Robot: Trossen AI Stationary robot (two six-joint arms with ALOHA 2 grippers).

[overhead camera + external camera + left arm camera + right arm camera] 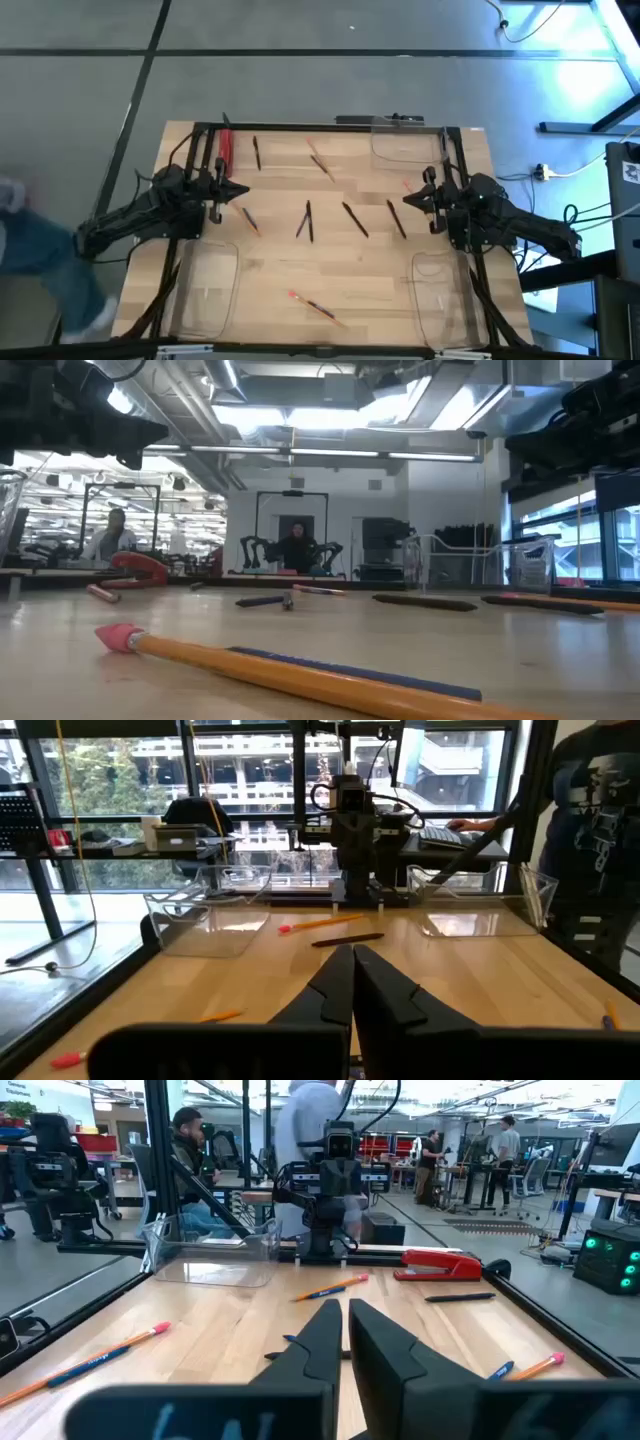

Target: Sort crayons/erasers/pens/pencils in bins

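Black pens (355, 218) and orange-yellow pencils (318, 309) lie flat and scattered over the wooden table. One pencil (300, 678) lies close to the low camera, pink end to the left. Three clear bins rest on the table: far right (405, 142), near left (206, 285) and near right (440, 290). My left gripper (243, 190) hovers shut at mid-left, pointing toward the table's right edge. My right gripper (408, 200) faces it from mid-right, shut with nothing between its fingers (325, 1335). I cannot pick out crayons or erasers.
A red stapler (226, 147) lies at the far left corner. A black frame (330, 127) runs along the far edge and down both sides. A person (30, 260) stands off the table's left, and others sit in the room beyond.
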